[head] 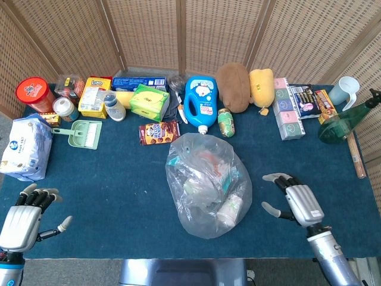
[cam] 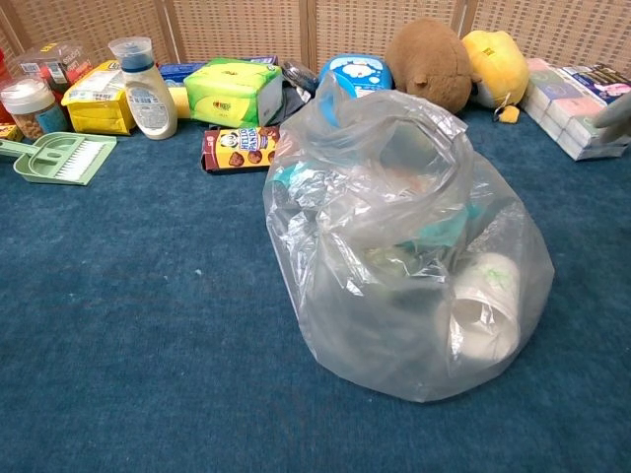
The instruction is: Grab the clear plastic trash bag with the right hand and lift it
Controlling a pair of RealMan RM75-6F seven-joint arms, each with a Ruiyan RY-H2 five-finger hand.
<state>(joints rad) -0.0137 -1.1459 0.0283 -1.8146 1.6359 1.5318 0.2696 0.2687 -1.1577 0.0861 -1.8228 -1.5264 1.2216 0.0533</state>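
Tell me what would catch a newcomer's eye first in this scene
The clear plastic trash bag, bulging with rubbish, sits in the middle of the blue table and fills about a quarter of the chest view. Just to its right the right hand hovers with fingers spread, apart from the bag, while the left hand waits open at the near left corner. Behind, a blue detergent bottle and a brown plush toy stand out in the back row.

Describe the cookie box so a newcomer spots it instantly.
Start at the clear trash bag mid-table. Just beyond its far-left edge lies the cookie box, flat on the blue cloth. It is the only dark brown box, with round cookies pictured, lying nearer than the green tissue pack.
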